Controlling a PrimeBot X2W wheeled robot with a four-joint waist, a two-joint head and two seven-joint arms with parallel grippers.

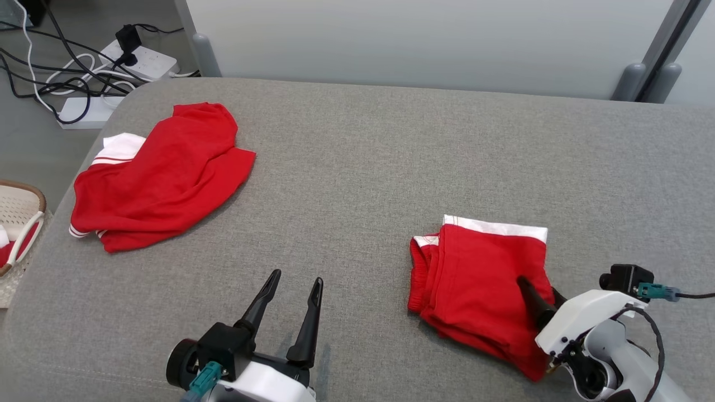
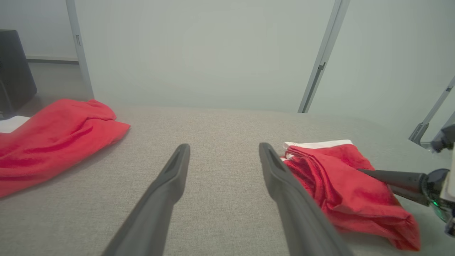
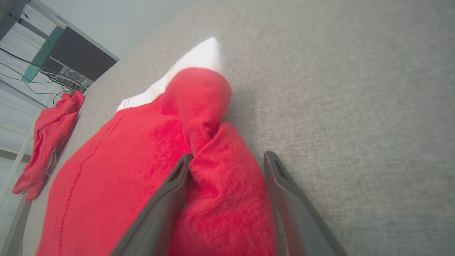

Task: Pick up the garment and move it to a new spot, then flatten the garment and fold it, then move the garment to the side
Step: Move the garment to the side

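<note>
Right gripper (image 3: 227,156), fingers apart, straddles an edge of the garment (image 1: 480,268) — soft, light, floppy — probably best pinched through every layer.

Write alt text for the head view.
A folded red-and-white garment lies at lower right of a grey padded surface, with the right gripper open at its right edge. The left gripper is open at lower left; a crumpled red garment lies upper left.

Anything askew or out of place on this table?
The folded red garment has a fold bunched up between the open jaws of the right gripper. The second red garment lies rumpled at the table edge, far left.
</note>
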